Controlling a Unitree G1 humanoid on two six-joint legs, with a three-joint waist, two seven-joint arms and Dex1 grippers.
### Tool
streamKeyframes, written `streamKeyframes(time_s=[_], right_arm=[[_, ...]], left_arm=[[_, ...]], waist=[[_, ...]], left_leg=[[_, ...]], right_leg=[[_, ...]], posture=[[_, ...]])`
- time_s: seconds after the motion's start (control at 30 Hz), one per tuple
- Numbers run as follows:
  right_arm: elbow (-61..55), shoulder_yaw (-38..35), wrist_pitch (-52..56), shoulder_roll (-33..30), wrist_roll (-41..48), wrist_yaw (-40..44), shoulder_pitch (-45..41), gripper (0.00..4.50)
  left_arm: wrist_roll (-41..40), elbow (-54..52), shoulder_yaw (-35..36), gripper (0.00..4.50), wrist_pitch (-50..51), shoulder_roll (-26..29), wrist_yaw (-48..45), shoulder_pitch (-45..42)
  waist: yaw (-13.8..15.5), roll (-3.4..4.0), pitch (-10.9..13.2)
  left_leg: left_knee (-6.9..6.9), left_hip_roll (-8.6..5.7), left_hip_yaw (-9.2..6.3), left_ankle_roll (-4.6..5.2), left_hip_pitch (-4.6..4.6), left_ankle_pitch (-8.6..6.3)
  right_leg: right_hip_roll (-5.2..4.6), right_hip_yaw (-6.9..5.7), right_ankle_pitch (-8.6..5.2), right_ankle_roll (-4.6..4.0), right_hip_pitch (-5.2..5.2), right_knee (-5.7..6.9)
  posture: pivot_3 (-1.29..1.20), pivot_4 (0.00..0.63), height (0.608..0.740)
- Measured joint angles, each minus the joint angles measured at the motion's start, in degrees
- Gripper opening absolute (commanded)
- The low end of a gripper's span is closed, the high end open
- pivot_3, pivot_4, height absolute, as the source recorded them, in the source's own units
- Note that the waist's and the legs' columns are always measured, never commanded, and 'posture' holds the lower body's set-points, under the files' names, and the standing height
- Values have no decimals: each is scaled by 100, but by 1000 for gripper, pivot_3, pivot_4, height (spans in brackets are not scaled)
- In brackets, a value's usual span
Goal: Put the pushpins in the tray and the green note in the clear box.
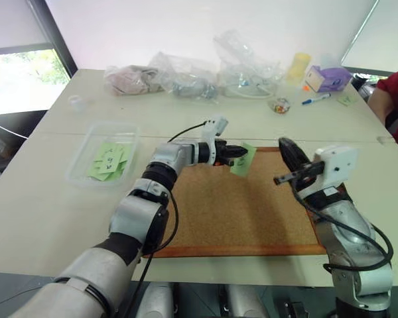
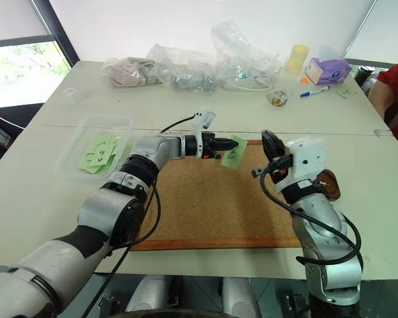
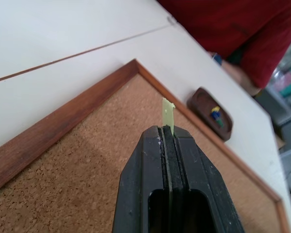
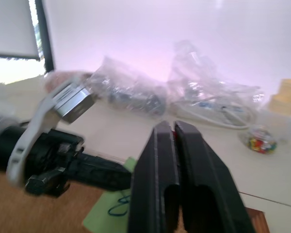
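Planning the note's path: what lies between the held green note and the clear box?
Left eye view: the left pincer and arm, cork board corner, then bare table between green note and clear box.

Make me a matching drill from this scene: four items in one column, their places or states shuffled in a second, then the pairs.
Items
1. small pale green paper note
2. small dark brown rounded tray
3. shallow clear plastic box
4. right gripper

States
A. holds several green notes
B. pinched in the shut left gripper over the wood-framed cork board
C. raised, fingers shut
D. beside the cork board's frame, coloured pushpins inside

Pairs: 1-B, 2-D, 3-A, 4-C
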Motion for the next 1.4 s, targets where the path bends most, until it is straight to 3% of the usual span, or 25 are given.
streamKeyframes(time_s=[0.1,0.2,0.37,0.53,0.77,0.87,1.1,1.4], right_arm=[[423,-617,261,-159,-174,-402,156,0],[886,-783,567,-394,-366,-493,430,0],[1397,-865,837,-480,-421,-521,469,0],[1797,-911,858,-545,-429,-476,297,0],[2166,-761,826,-894,-742,-358,266,0],[2345,-762,829,-883,-734,-311,259,806],[2403,-1049,885,-634,-334,-326,111,4375],[2394,-1494,961,-349,218,-446,32,4450]], left_arm=[[-408,-814,269,119,605,291,-86,43],[-688,-2011,267,119,1125,573,-165,463],[-925,-3782,-278,119,1602,819,-341,1601],[-1313,-4388,-141,119,1852,672,6,1793],[-1745,-4411,57,119,2151,553,376,1808],[-1783,-4411,56,0,2161,601,419,1808],[-1900,-4411,44,0,2188,671,468,1809],[-1901,-4410,-9,0,2158,665,468,1809]], waist=[[-17,0,0],[-43,10,-5],[-46,17,-6],[-14,17,-6],[-41,17,-6],[-41,17,-6],[-25,17,-6],[-32,17,-6]], left_leg=[[-2,1,1,2,0,-1],[-8,14,2,0,8,0],[-8,22,3,-13,14,8],[-4,14,2,-10,12,6],[-5,7,2,-10,13,5],[-5,8,2,-10,13,6],[-5,11,2,-10,12,6],[-6,12,2,-10,12,6]], right_leg=[[-2,2,0,0,0,-2],[4,3,0,0,0,4],[10,6,0,-2,0,12],[3,6,1,-2,4,6],[8,5,1,-2,4,6],[8,5,1,-2,3,6],[5,6,1,-2,4,5],[6,6,0,-2,4,6]], posture=[[0,150,737],[0,150,737],[0,150,737],[0,150,737],[0,150,737],[0,150,737],[0,150,737],[0,150,737]])
